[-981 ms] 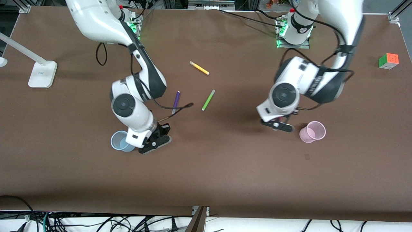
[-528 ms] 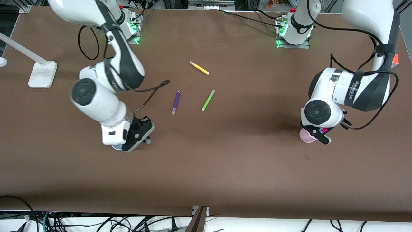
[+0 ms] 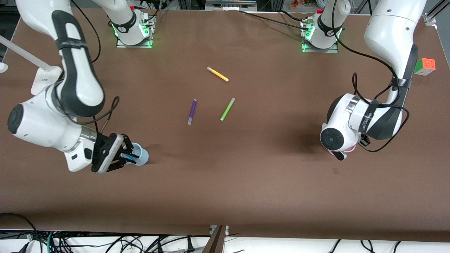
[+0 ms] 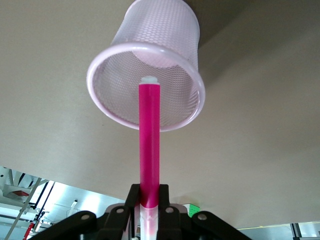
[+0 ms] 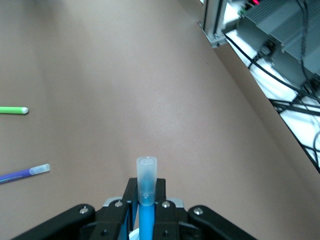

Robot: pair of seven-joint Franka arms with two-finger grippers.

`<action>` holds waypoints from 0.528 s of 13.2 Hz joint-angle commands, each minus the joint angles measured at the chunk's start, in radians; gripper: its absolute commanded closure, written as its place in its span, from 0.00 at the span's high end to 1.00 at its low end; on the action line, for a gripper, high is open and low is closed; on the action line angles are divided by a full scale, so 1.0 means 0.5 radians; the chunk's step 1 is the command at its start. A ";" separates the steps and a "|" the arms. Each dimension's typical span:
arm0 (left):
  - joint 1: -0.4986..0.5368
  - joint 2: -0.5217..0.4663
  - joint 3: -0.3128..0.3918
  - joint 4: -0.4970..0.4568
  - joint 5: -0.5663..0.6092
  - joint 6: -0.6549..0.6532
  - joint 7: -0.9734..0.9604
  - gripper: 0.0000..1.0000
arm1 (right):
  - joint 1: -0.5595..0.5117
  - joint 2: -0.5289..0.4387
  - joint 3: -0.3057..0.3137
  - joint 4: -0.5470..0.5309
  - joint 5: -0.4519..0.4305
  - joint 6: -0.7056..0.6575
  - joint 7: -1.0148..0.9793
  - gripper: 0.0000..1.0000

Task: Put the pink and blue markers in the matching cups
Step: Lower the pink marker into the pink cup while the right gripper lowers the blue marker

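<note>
My left gripper [image 4: 149, 194] is shut on the pink marker [image 4: 149, 145]. The marker's white tip points at the mouth of the pale pink cup [image 4: 150, 75]. In the front view the left wrist covers most of that cup [image 3: 348, 150], and only a dark finger of the left gripper [image 3: 340, 155] shows. My right gripper [image 5: 146, 189] is shut on the blue marker [image 5: 146, 182], clear cap outward. In the front view the right gripper [image 3: 121, 157] holds the blue marker [image 3: 129, 159] tilted against the pale blue cup [image 3: 142, 156].
A purple pen [image 3: 192, 111], a lime-green pen [image 3: 227, 109] and a yellow pen [image 3: 217, 74] lie mid-table. A colour cube [image 3: 424, 66] sits at the left arm's end. A white lamp base [image 3: 41, 79] stands at the right arm's end.
The right arm swung toward its own end of the table, so the blue cup and blue marker now show beside its hand. The left wrist turned over the pink cup and covers it more.
</note>
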 commanded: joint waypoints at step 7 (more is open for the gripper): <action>0.050 -0.116 -0.008 0.253 -0.287 -0.010 0.001 1.00 | -0.177 0.117 0.032 -0.157 0.500 -0.002 -0.746 0.00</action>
